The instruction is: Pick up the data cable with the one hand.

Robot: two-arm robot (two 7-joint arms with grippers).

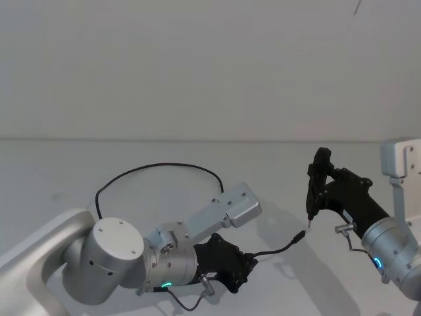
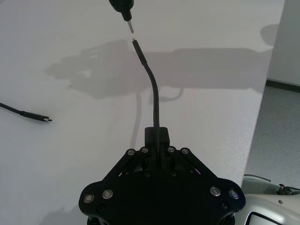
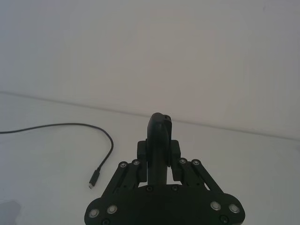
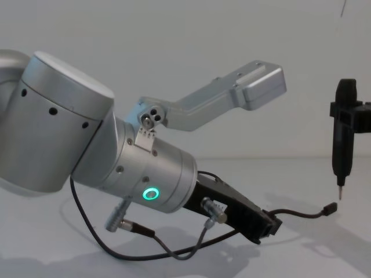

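Observation:
My left gripper (image 1: 248, 263) is low over the table, its silver arm carrying a green ring (image 4: 152, 193). It is shut on the data cable (image 1: 164, 165), a thin black cord, a short way behind one plug. That plug (image 2: 136, 46) sticks out ahead of the left gripper (image 2: 157, 136) and hangs just above the table. The rest of the cable arcs back over the table, and its other plug (image 3: 93, 180) lies flat. My right gripper (image 1: 323, 186) holds a black stick tool (image 4: 342, 139) upright, whose metal tip (image 4: 340, 194) hovers just above the raised plug (image 4: 330, 209).
The white table (image 1: 217, 155) meets a plain wall behind. Its side edge (image 2: 263, 112) drops to a grey floor. A silver bracket (image 1: 230, 210) juts from my left wrist, and a grey lead with a silver plug (image 4: 174, 250) hangs under that arm.

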